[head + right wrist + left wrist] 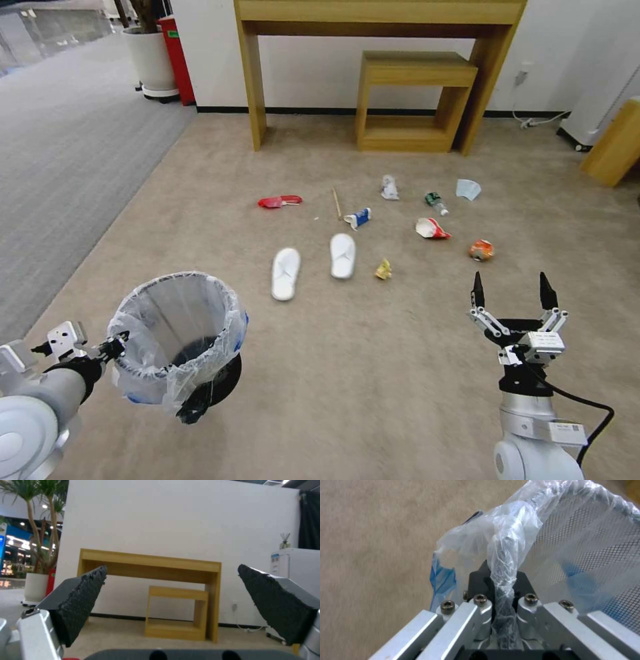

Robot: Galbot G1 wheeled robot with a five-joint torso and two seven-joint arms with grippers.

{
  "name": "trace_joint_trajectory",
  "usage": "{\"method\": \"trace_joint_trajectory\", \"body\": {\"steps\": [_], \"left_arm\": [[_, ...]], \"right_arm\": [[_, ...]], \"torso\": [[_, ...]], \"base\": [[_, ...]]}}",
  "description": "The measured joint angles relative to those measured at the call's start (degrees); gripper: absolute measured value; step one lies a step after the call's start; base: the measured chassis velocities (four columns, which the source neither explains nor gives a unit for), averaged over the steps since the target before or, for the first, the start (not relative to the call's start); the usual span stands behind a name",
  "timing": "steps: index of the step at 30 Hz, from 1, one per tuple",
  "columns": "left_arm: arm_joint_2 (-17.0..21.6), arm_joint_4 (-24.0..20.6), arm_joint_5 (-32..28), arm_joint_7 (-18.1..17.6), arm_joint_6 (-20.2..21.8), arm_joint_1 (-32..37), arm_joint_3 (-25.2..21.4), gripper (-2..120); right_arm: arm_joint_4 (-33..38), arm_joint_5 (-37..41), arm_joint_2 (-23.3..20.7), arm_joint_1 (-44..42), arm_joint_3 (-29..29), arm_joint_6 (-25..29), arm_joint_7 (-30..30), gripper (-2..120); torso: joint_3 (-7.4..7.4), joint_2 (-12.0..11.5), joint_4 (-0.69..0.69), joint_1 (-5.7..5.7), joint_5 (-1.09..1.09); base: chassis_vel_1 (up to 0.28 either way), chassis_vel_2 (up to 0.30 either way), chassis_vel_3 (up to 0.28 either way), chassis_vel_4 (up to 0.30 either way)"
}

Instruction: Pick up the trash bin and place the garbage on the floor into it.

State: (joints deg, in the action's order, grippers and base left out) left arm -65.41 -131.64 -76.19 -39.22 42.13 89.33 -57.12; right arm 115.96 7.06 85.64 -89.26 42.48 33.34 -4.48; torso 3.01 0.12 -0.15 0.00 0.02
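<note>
My left gripper (pixel 120 347) is shut on the rim of the trash bin (pixel 177 347), a black mesh bin lined with a clear bluish bag, held tilted above the beige floor (pixel 347 373). In the left wrist view the bag-wrapped rim (pixel 502 590) runs between the closed fingers. The garbage lies ahead: two white slippers (pixel 285 273) (pixel 343 255), a red wrapper (pixel 279 201), wooden stick (pixel 337 203), blue-white cup (pixel 359 217), red-white cup (pixel 431 229), green-labelled bottle (pixel 435 202), orange can (pixel 481 250), blue mask (pixel 468 189), white bag (pixel 389 187), a yellow scrap (pixel 383 269). My right gripper (pixel 512 292) hangs open, empty.
A wooden desk (pixel 380 20) with a smaller wooden stool (pixel 413 100) under it stands against the white wall. A white plant pot (pixel 150 60) and red box (pixel 177 57) sit at the back left beside grey ribbed carpet (pixel 60 167). A wooden piece (pixel 617 147) lies at right.
</note>
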Motion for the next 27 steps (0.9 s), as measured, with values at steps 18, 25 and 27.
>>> {"method": "trace_joint_trajectory", "body": {"steps": [18,25,27], "left_arm": [[-0.74,0.34,1.5,0.74,-0.02,-0.28,1.41,3],[-0.83,0.27,1.54,0.82,-0.02,-0.24,1.44,3],[-0.85,0.26,1.58,0.81,-0.02,-0.23,1.43,3]], "right_arm": [[-1.27,0.54,-0.63,0.61,0.2,0.54,0.05,100],[-1.55,0.54,-0.69,0.8,0.11,0.64,0.05,100],[-1.64,0.58,-0.71,0.85,0.09,0.7,0.05,100]], "torso": [[0.01,0.0,0.01,0.0,0.06],[0.01,0.0,0.01,0.0,0.05],[0.01,0.0,0.02,0.0,0.05]], "base": [[-0.285,0.368,0.294,-0.379],[-0.341,0.37,0.328,-0.389],[-0.24,0.422,0.248,-0.422]]}}
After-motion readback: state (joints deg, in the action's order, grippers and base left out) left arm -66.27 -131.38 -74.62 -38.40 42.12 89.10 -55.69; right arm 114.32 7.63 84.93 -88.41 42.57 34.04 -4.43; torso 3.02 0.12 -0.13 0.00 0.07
